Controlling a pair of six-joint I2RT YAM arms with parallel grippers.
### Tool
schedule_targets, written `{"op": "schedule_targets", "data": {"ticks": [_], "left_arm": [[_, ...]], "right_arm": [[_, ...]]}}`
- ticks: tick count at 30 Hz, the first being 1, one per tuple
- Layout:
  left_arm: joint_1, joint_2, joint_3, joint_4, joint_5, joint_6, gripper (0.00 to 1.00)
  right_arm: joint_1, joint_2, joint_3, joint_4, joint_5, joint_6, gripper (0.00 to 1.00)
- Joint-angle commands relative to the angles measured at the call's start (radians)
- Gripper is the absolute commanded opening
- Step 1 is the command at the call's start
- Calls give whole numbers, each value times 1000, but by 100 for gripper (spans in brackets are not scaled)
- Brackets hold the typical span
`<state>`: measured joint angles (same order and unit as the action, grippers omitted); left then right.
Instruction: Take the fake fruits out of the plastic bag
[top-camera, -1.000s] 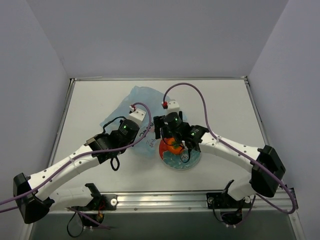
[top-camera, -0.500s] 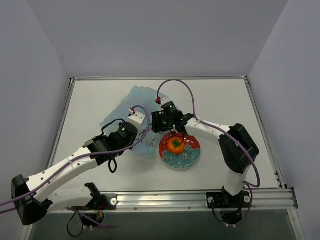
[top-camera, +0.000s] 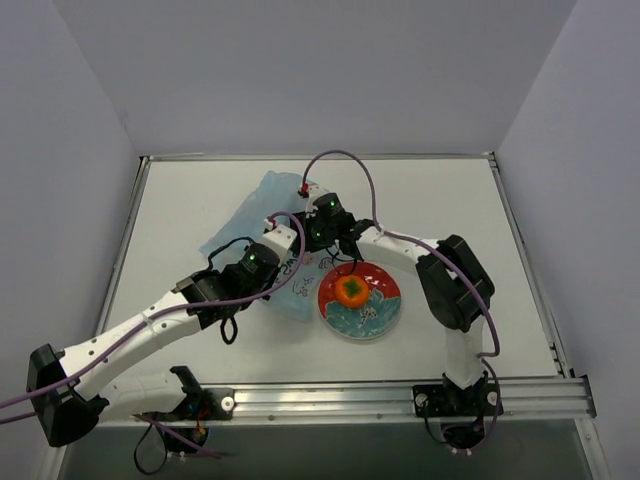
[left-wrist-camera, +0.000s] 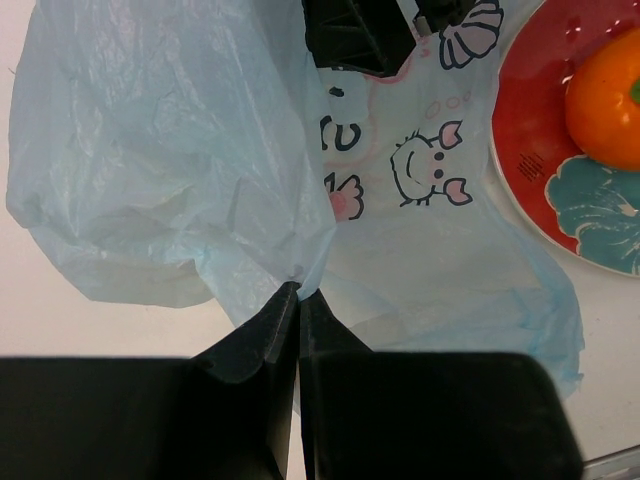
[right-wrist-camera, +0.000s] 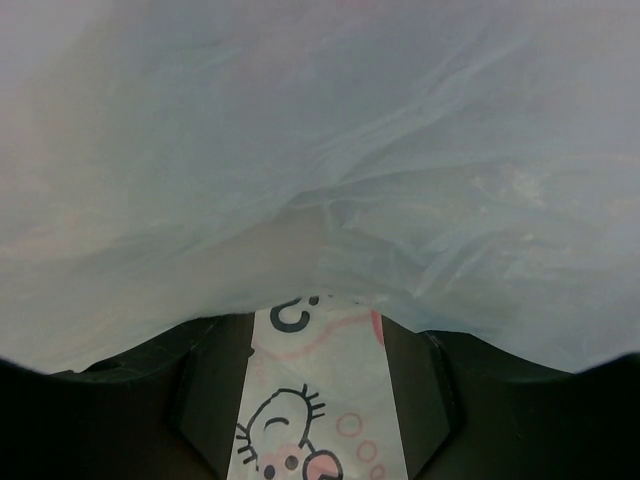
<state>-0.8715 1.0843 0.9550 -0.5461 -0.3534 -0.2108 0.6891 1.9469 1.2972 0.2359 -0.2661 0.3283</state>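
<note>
The light-blue plastic bag lies crumpled left of the red plate. One fake fruit, the orange one with a green calyx, sits on the plate. My left gripper is shut on a pinched fold of the bag, its tips meeting in the film. My right gripper is at the bag's mouth next to the left one. Its jaws stand apart over a printed layer, their tips under the bag's upper film. What is inside the bag is hidden.
The plate with the orange fruit is close to the right of the bag. The right gripper's black body is just beyond my left fingertips. Grey walls surround the table; a metal rail runs along the near edge.
The right gripper left the orange fruit on the plate, moved down and left to the bag's mouth, and narrowed its jaws. The left gripper kept its hold on the bag.
</note>
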Motion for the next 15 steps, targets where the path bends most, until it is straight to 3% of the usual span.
{"op": "schedule_targets", "data": {"ticks": [1, 15], "left_arm": [[-7, -4, 18, 21, 10, 10, 2], [-7, 32, 30, 31, 57, 13, 2]], "right_arm": [[-20, 29, 51, 54, -27, 2, 50], [-46, 101, 54, 207, -142, 6, 47]]}}
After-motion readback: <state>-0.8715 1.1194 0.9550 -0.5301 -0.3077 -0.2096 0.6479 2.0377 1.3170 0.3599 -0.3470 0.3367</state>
